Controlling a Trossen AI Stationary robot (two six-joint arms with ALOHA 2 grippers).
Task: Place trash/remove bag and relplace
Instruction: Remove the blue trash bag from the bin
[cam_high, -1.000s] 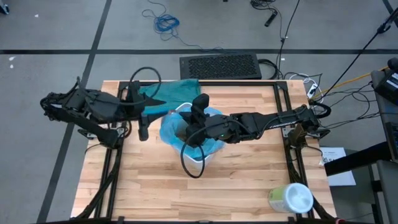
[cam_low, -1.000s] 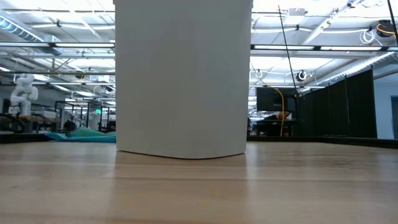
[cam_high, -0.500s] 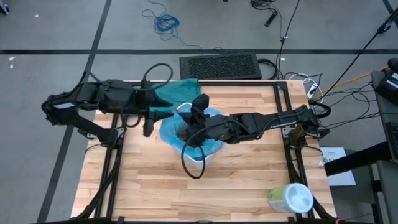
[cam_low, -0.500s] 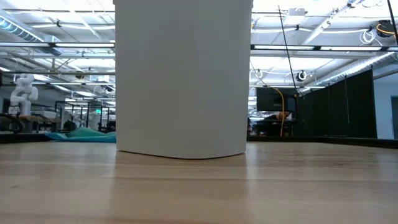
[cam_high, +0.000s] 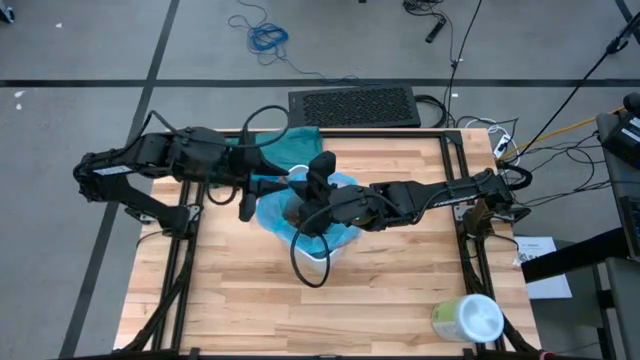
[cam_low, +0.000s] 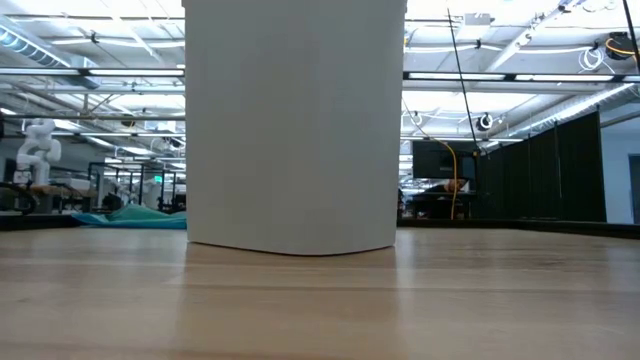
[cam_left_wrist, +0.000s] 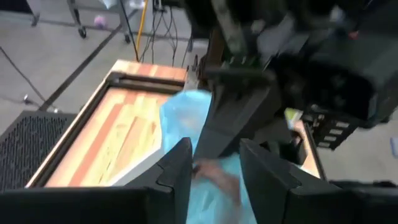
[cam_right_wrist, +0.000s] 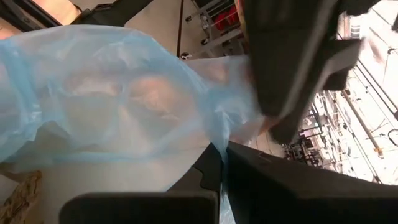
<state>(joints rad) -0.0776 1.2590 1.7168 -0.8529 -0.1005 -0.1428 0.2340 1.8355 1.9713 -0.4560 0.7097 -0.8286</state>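
The white bin (cam_high: 318, 252) stands mid-table, lined with the light-blue bag (cam_high: 272, 212), whose top is turned over the bin's rim. A brown wad of trash (cam_high: 291, 212) shows inside. My right gripper (cam_high: 300, 216) reaches in from the right and is shut on the bag. My left gripper (cam_left_wrist: 214, 174) is open at the bin's far-left rim, with blue film (cam_left_wrist: 186, 115) showing between its fingers. I cannot tell whether it touches the film. The low view shows only the bin's wall (cam_low: 295, 120). My right gripper pinches the bag's gathered top edge (cam_right_wrist: 214, 146) between its two fingers. It comes from the table's right side, slanting a little downward over the bin's mouth. The film bunches at the fingers, and the rest of the bag stays draped in and over the bin.
A darker teal bag (cam_high: 285, 148) lies on the table's far side behind the bin, also seen in the low view (cam_low: 130, 217). A white-and-green wipes tub (cam_high: 467, 318) lies at the near right corner. Bare wood lies near and to the left.
My left arm has moved a little closer to the bin, turning as it went. Its gripper now stands at the bin's far-left rim. My right gripper, the bag and the bin have kept still.
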